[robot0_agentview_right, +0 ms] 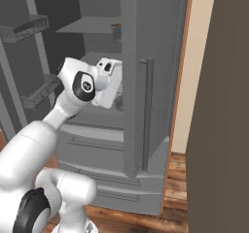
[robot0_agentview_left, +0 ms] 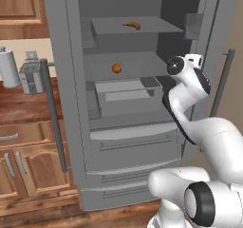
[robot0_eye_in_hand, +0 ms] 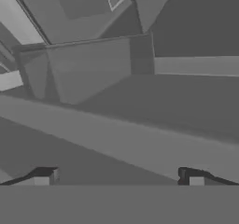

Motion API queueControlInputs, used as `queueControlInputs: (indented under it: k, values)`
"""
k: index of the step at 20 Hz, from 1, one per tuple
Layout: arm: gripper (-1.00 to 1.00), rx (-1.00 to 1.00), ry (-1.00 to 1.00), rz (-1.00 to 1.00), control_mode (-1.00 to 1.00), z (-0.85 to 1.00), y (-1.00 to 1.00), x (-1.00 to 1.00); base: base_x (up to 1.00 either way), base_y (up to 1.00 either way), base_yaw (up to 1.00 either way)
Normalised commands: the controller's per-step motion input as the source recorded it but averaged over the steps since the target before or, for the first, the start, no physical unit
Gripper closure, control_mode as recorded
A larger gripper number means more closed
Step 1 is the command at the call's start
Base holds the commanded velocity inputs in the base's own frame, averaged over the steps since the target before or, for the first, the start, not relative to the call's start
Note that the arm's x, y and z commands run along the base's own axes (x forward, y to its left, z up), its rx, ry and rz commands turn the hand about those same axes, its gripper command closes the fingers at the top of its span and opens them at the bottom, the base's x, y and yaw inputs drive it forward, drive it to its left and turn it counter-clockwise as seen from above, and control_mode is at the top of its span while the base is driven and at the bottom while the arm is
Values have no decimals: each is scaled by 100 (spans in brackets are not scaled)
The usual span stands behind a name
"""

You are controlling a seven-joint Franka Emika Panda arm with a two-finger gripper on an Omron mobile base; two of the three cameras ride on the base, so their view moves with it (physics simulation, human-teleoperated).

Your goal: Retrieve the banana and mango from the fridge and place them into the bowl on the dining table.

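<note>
Standing open, the tall grey French-door fridge [robot0_agentview_left: 133, 127] shows its shelves and three wide lower drawers in the left base view. The slim, curved yellow-orange banana [robot0_agentview_left: 132, 25] lies on the upper shelf, toward its middle. The small roundish orange-red mango [robot0_agentview_left: 116, 68] sits on the shelf below, left of centre, well apart from the banana and lower than it. A grey open-topped bin sits under the mango's shelf.

The white arm reaches up from the lower right of the left base view, its wrist at the right side of the fridge opening, level with the mango's shelf and to the right of the fruit. In the hand view the gripper [robot0_eye_in_hand: 119, 177] has its two dark finger tips spread wide apart at the bottom, with nothing between them; grey fridge panels and shelf edges lie ahead of it.

To the left of the fridge, a brown wooden cabinet surface [robot0_agentview_left: 23, 106] carries a white cylindrical canister [robot0_agentview_left: 9, 68] and a grey toaster [robot0_agentview_left: 32, 75], standing just beside each other.
</note>
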Motion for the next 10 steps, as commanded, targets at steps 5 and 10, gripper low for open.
queueControlInputs:
  k: [5, 10]
  values:
    - [-100, -10, 21, -19, -100, -15, -100, -56, 0, 0, 0]
    - [-100, -6, 9, -19, -100, 5, -97, -88, 0, 0, 0]
